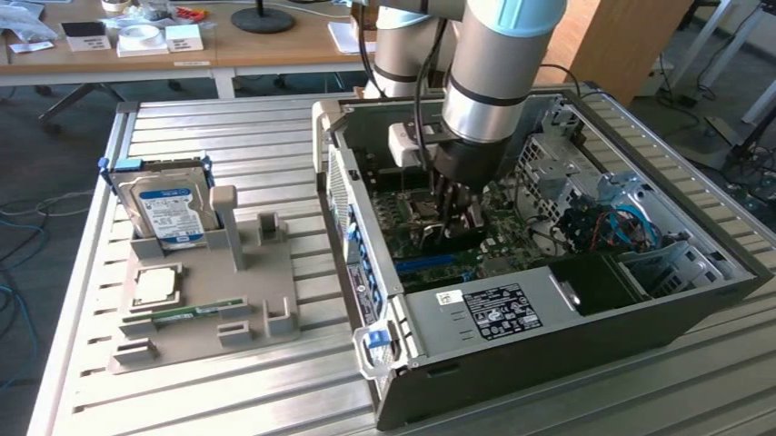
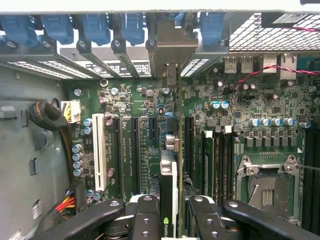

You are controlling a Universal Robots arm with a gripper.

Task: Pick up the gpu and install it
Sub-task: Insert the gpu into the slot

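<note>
End effector [image 2: 170, 220]: we see it closed on the gpu, fingers [image 2: 145, 220] clamping both faces.
Gpu [image 2: 169, 175]: held edge-on and upright inside the computer case [image 1: 728, 263], over the motherboard [image 2: 240, 105], its silver bracket towards the case's rear slots.
Hard drive [image 1: 170, 213]: we note it outside the case, upright in the grey holder [image 1: 243, 300] on the tabletop [image 1: 218, 136].

We see a ribbed metal worktop [image 1: 218, 127] carrying an open computer case [image 1: 582, 336] and, beside it, a grey parts holder [image 1: 273, 272].
</note>
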